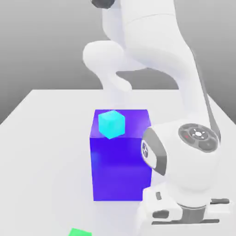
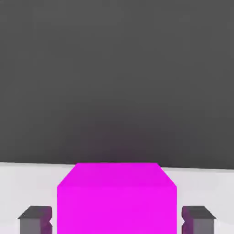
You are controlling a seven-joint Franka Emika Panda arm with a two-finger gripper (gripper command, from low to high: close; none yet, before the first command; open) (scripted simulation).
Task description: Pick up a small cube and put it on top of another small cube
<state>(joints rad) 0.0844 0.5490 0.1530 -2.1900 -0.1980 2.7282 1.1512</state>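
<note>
The small magenta-pink cube (image 2: 116, 201) rests on the white table, close up in the hand view. My gripper (image 2: 116, 220) straddles it. One dark finger (image 2: 35, 219) stands on one side and the other finger (image 2: 199, 219) on the opposite side, each with a thin gap to the cube. The gripper is open. In the exterior view the arm's wrist (image 1: 184, 161) is bent low at the exterior view's right, in front of the big blue block. A small cyan cube (image 1: 111, 124) sits on top of that block.
The big blue block (image 1: 120, 170) stands mid-table, just left of the wrist in the exterior view. A small green cube (image 1: 79, 232) lies at the front edge of that view. The white table (image 1: 46, 138) stretches to the exterior view's left.
</note>
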